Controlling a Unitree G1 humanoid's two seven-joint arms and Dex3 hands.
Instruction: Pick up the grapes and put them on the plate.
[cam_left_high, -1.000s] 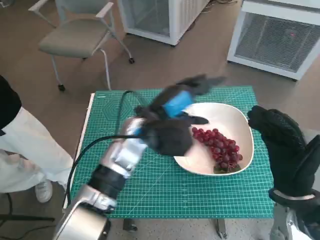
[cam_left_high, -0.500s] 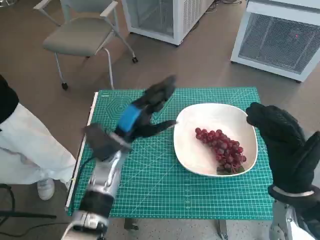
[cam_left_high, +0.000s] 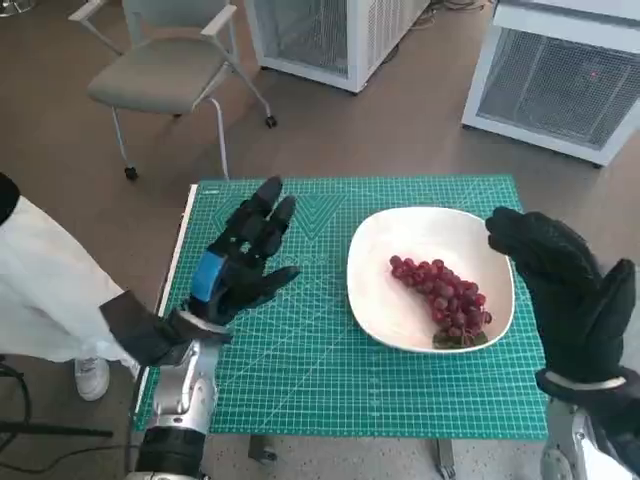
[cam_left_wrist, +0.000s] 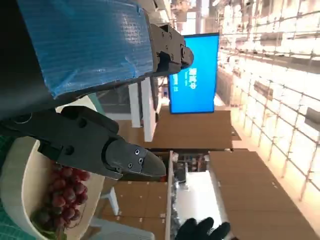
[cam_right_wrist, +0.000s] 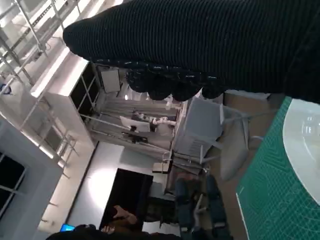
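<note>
A bunch of red grapes lies in the white plate on the right half of the green mat; the grapes and the plate also show in the left wrist view. My left hand hovers over the mat's left half, well apart from the plate, fingers spread and holding nothing. My right hand, in its black glove, is raised beside the plate's right rim, fingers together and empty. The right wrist view shows the glove and a sliver of the plate.
The green mat covers the small table. A chair stands on the floor behind the table's left. White cabinets stand at the back right. A person's pale trouser leg is close to the table's left edge.
My left hand has drawn back from over the plate to the mat's left half, leaving the grapes uncovered in the plate. The right hand has hardly moved.
</note>
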